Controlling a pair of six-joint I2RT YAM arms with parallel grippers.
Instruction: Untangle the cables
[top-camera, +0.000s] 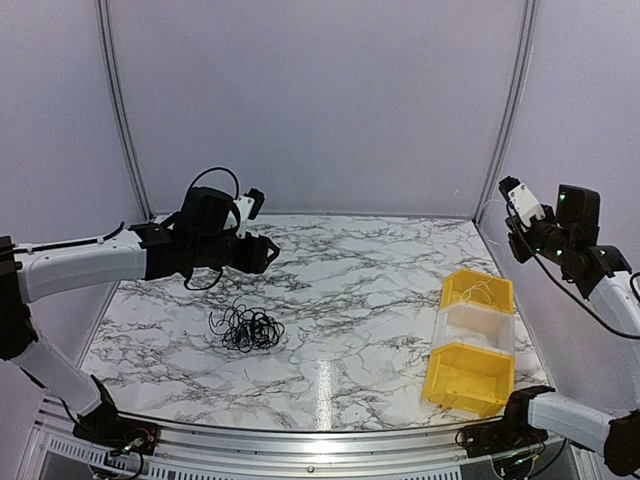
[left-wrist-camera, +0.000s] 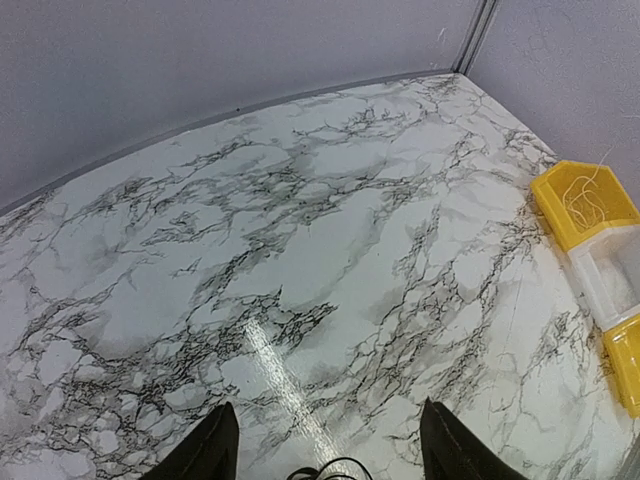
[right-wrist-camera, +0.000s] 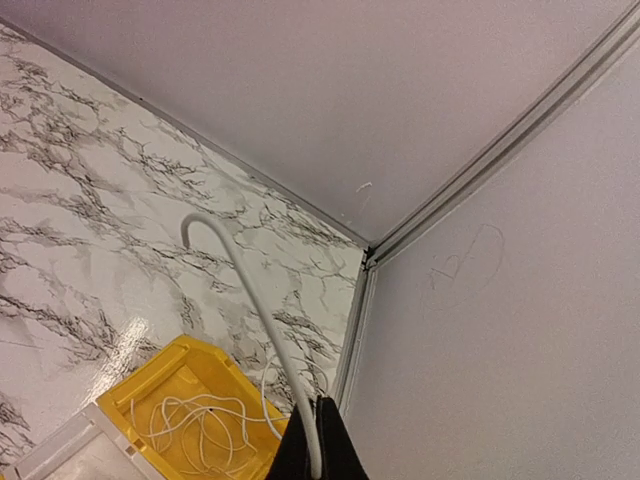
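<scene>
The black cables (top-camera: 245, 328) lie as a small tangled bundle on the marble table, left of centre. My left gripper (top-camera: 262, 252) hovers above and just behind the bundle, open and holding nothing. In the left wrist view its gripper (left-wrist-camera: 330, 425) shows two spread fingers, with a black cable loop (left-wrist-camera: 325, 468) at the bottom edge between them. My right gripper (right-wrist-camera: 322, 425) is raised near the right wall and shut on the white cable (right-wrist-camera: 250, 290). That cable arcs up from the jaws, and more of it is coiled in the yellow bin (right-wrist-camera: 130, 405) below.
A row of three bins stands at the right: a yellow bin (top-camera: 478, 290), a clear bin (top-camera: 478, 325) and another yellow bin (top-camera: 468, 375). The enclosure's walls meet close behind my right gripper (top-camera: 516, 243).
</scene>
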